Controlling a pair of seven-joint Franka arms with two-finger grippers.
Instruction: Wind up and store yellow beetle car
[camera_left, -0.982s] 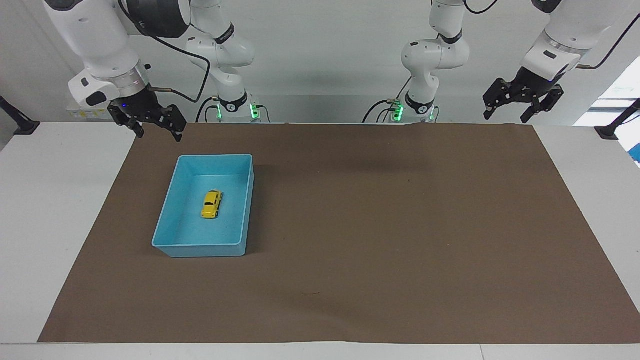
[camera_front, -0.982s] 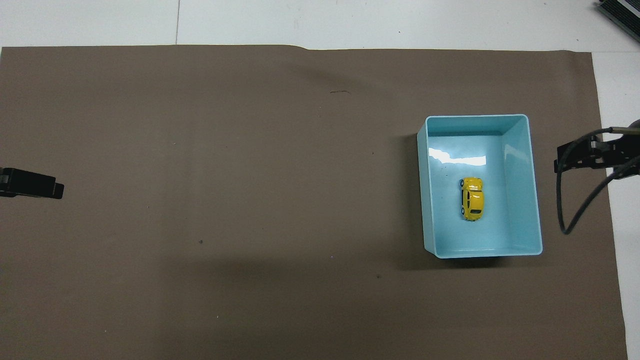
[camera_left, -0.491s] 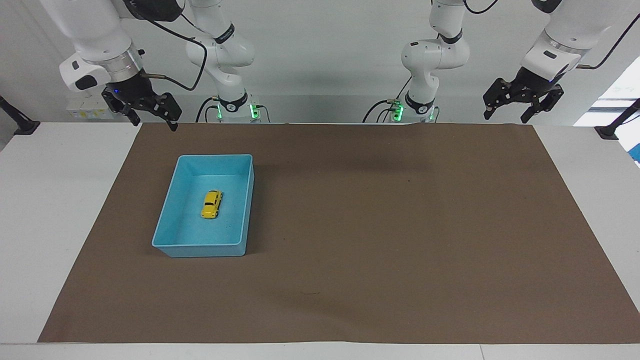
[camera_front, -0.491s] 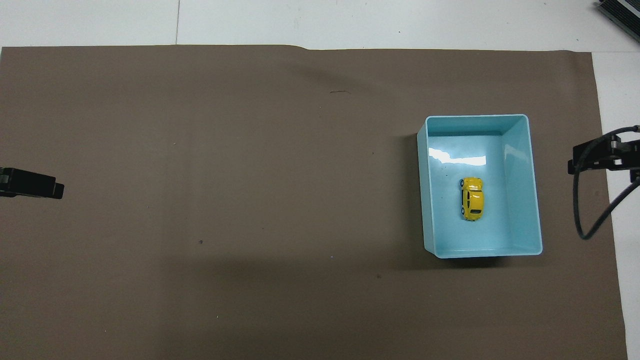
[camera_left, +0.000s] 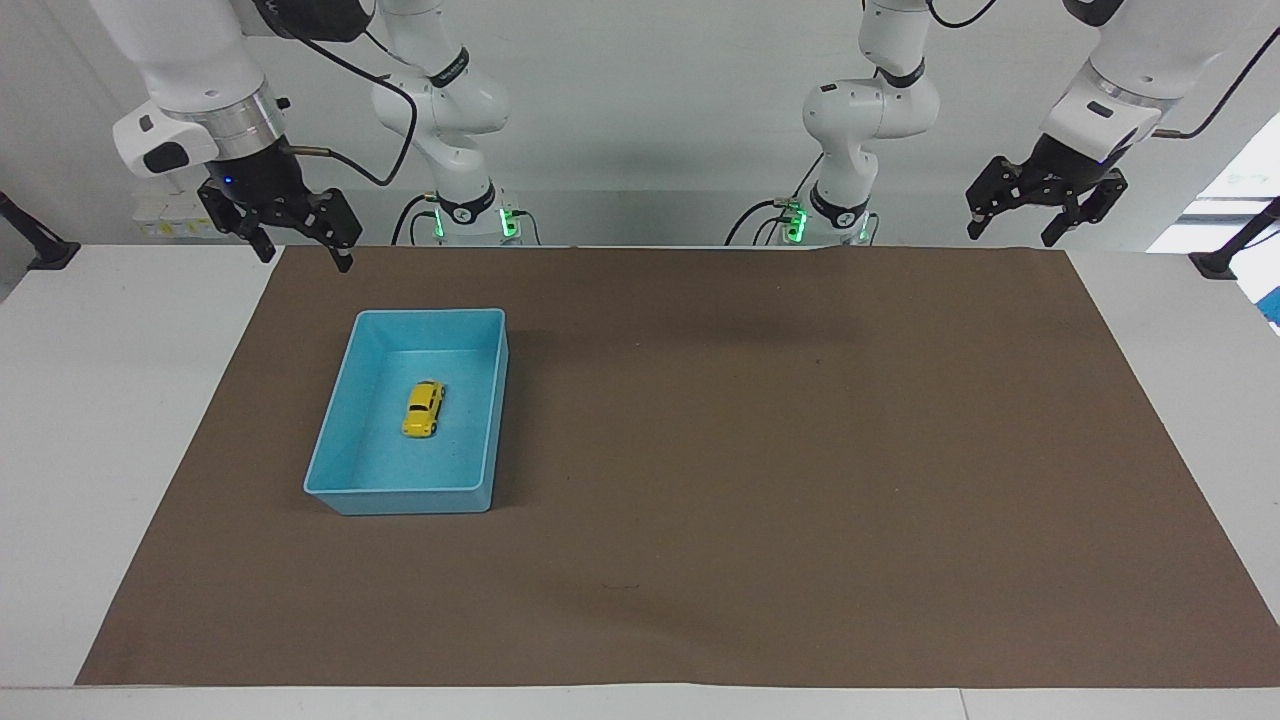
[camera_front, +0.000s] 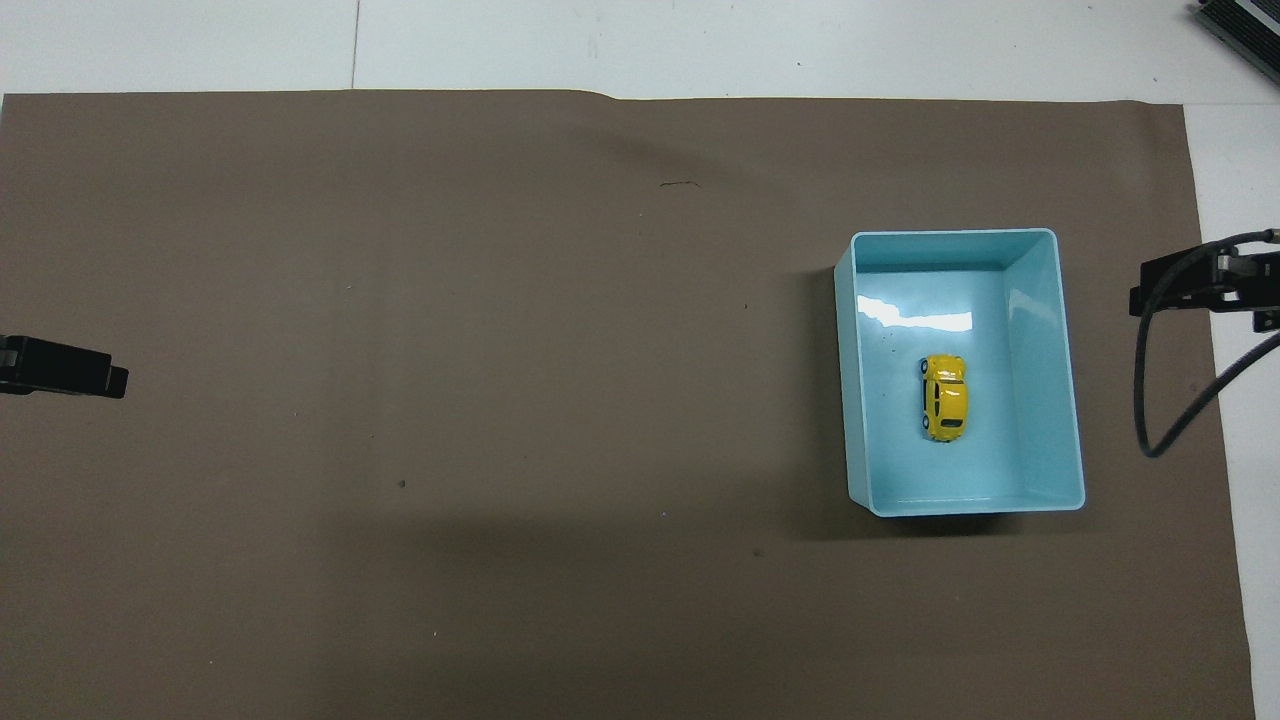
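The yellow beetle car (camera_left: 423, 408) sits on its wheels in the middle of the blue tray (camera_left: 345, 440). The tray rests on the brown mat (camera_left: 760, 450) that covers the tabletop (camera_left: 100, 400), toward the right arm's end.

The right claw (camera_left: 297, 238) is up in the air over the edge of the mat, at the right arm's end. It is spread wide and holds nothing. The car is well apart from it, down in the tray. The left claw (camera_left: 1012, 222) waits up high over the middle of the mat's edge at the left arm's end. It is spread wide too, and it is empty. The tray and car are a long way from it.

The car looks put away, so the job seems close to done. Not much can go wrong now.

One thing could go wrong. If the car got wound up, its spring may push it. Then it could roll and bump the tray wall. The walls look tall enough to keep it in.

If the right claw came back down, it could knock the tray rim and slide the tray on the mat. The black cable (camera_front: 1160, 400) that hangs by that claw could brush the tray too.
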